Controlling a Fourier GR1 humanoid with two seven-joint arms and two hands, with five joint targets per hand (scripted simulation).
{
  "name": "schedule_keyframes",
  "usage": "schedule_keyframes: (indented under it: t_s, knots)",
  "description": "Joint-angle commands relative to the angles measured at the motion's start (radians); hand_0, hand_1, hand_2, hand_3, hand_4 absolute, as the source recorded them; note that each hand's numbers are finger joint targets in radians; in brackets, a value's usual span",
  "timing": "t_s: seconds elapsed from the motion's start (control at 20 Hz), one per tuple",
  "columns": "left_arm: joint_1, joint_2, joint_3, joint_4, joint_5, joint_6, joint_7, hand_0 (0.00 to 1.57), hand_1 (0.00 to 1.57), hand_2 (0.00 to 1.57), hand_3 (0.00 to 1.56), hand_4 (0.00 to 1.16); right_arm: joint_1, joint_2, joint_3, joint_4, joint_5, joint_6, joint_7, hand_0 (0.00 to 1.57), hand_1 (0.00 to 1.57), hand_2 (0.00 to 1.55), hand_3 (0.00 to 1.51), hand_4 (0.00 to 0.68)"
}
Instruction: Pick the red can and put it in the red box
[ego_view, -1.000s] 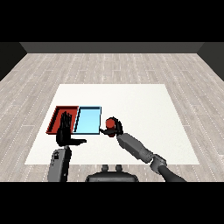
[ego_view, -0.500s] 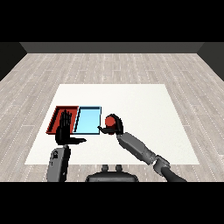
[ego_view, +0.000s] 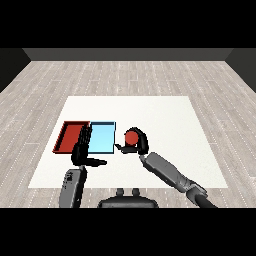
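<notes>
With right hand (ego_view: 136, 141) curled round red can (ego_view: 131, 137), carry leftward over light blue tray (ego_view: 101, 138), lowering only inside red tray (ego_view: 70, 136), clear of open left hand (ego_view: 83, 149).

Light is even and soft across the table (ego_view: 165, 120), which reads bright white with no glare. The wood floor (ego_view: 125, 75) around the table is a paler grey and darkens toward the far wall. Shadows on the table are barely visible. Both hands look flat black, without highlights. Table edges stay straight, undistorted
</notes>
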Motion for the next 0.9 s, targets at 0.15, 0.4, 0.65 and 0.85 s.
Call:
schedule_keyframes:
  t_s: [0.15,0.4,0.65,0.85]
  knots:
    - [-0.054,-0.015,-0.037,0.043,-0.019,0.025,0.023,0.00,0.00,0.00,0.00,0.00,0.059,-0.062,-0.093,-0.152,0.115,0.052,0.070,1.44,1.44,1.40,1.38,0.628]
    - [-0.085,-0.015,-0.197,0.003,-0.101,0.173,0.140,0.00,0.00,0.00,0.00,0.00,0.071,-0.071,-0.189,-0.099,0.115,0.182,0.044,1.44,1.44,1.40,1.38,0.628]
    - [-0.153,-0.015,-0.279,0.110,-0.117,0.260,0.149,0.00,0.00,0.00,0.00,0.00,0.079,-0.002,-0.214,-0.086,0.181,0.210,0.002,1.42,1.42,1.42,1.40,0.630]
    - [-0.194,-0.015,-0.301,0.151,-0.066,0.266,0.175,0.00,0.00,0.00,0.00,0.00,0.079,0.026,-0.272,-0.110,0.229,0.248,0.056,1.45,1.45,1.43,1.40,0.611]
